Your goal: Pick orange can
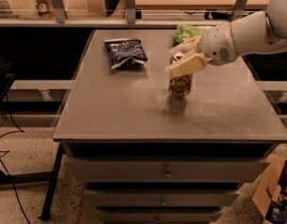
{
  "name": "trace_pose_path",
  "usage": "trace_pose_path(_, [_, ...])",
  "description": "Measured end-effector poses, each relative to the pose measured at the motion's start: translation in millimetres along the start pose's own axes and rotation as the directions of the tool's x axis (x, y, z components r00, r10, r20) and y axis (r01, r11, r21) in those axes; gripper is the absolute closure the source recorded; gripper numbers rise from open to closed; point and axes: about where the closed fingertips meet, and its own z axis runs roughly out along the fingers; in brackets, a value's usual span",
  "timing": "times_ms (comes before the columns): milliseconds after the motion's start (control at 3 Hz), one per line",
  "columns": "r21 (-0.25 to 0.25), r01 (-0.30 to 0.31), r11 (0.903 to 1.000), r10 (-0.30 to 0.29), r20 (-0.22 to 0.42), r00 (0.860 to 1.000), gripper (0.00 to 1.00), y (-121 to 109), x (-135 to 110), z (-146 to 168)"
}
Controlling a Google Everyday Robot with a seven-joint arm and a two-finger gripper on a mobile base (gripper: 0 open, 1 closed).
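In the camera view, the grey tabletop [133,111] fills the middle of the scene, with drawers [167,174] stacked below its near edge. The orange can [181,85] is upright, right of the tabletop's centre and about midway between the far and near edges, closer to the right edge than to the left. Dark cursive lettering shows on its side. A shadow lies on the surface just under it, and whether its base touches the tabletop cannot be told.

The gripper [178,59] comes in from the right edge on a white arm [255,31] and sits at the can's top. Its pale fingers [187,65] straddle the can's upper part — one across the near side, the other behind the silver rim.

A dark blue snack bag [125,52] lies flat towards the far left corner, well apart from the can. A green bag [189,31] lies at the far edge, just behind the gripper — partly hidden by it. A cardboard box [274,195] stands on the floor beyond the near right corner.
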Motion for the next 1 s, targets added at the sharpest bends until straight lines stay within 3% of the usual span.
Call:
trace_pose_path(333, [-0.003, 0.004, 1.0000, -0.004, 0.000, 1.000, 0.97, 3, -7, -13])
trace_pose_path(667, [0.008, 0.045, 0.9990, -0.045, 0.027, 0.999, 1.00, 7, -32, -31])
trace_pose_path(1000, [0.009, 0.048, 0.9988, -0.048, 0.029, 0.998, 1.00, 7, -34, -32])
